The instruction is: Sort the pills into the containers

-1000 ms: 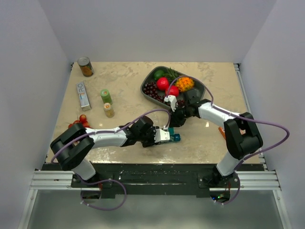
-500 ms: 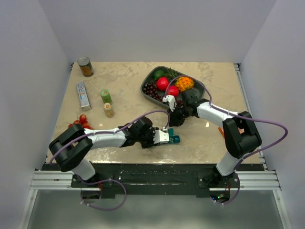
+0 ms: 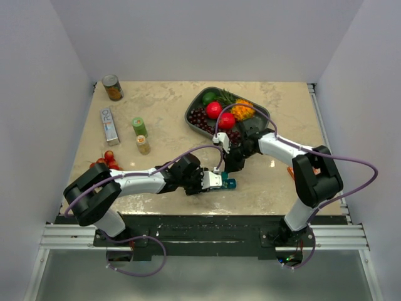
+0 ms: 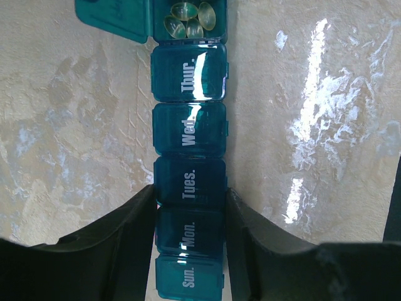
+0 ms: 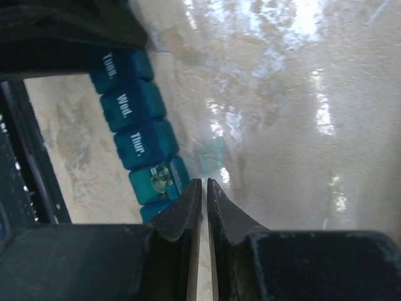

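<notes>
The teal pill organiser (image 4: 190, 125) lies on the table, its lids marked Sun. to Thur. My left gripper (image 4: 190, 199) is shut on it, with one jaw on each side at the Mon. and Tues. compartments. The compartment past Thur. stands open and holds several tan-yellow pills (image 4: 191, 19). In the right wrist view the organiser (image 5: 133, 122) runs up the left side, with the pills (image 5: 160, 177) in the open compartment. My right gripper (image 5: 204, 183) is shut and empty, its tips just beside that open compartment. In the top view both grippers, left (image 3: 216, 180) and right (image 3: 227, 164), meet at the organiser (image 3: 230, 184).
A grey fruit tray (image 3: 194, 105) stands at the back, close behind my right arm. A can (image 3: 113, 88), a flat box (image 3: 109, 124), a green bottle (image 3: 139, 126) and a small clear bottle (image 3: 143, 145) stand at the left. Red fruit (image 3: 106, 160) lies near the left edge.
My right gripper has moved a little left and nearer, down toward the organiser's open end. My left gripper and the organiser have stayed put.
</notes>
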`<state>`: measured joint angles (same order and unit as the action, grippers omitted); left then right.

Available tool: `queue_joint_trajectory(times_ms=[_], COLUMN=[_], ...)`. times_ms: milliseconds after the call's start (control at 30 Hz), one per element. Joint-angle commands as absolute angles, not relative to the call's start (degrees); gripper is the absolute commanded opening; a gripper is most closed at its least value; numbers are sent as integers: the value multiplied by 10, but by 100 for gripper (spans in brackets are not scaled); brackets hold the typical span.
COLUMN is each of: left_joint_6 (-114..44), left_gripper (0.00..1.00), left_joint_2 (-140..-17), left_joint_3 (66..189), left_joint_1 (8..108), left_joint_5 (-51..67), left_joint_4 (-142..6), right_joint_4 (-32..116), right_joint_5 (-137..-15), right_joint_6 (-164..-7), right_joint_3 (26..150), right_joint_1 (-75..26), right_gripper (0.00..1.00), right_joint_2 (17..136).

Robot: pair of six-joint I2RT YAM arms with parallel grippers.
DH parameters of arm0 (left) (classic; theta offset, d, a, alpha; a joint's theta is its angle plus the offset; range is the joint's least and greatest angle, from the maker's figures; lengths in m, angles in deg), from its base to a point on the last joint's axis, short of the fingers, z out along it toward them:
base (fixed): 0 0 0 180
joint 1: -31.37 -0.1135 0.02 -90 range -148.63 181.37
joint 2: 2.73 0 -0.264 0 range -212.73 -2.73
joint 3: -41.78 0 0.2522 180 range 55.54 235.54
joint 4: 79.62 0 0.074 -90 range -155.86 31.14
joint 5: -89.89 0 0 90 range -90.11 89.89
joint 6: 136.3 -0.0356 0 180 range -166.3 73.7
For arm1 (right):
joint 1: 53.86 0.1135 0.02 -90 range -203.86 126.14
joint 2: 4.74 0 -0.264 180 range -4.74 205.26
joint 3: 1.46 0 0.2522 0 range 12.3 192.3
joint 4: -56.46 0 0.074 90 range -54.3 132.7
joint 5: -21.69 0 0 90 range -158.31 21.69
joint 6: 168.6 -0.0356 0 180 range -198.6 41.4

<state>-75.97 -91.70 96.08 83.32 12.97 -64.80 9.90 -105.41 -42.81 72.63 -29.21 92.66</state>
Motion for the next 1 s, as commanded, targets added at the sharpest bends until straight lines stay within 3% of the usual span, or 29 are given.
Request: queue_joint_trajectory(times_ms=[0,267,967], left_joint_6=[-762,-745,-729], left_gripper=[0,0,0], left_joint_2=[-913,-919,-918], left_joint_3=[954,959,958], left_joint_1=[838,837,837], left_joint_5=[135,132,125], left_joint_4=[-639,-637,-641], right_joint_4=[34,-32,0], right_joint_5=[-1119,-1141,-1070], right_joint_6=[-345,-293,-347], right_joint_3=[743,725,711], right_joint_1=[-293,-291,-271], right_gripper=[12,11,13], right_joint_2=[896,882,910])
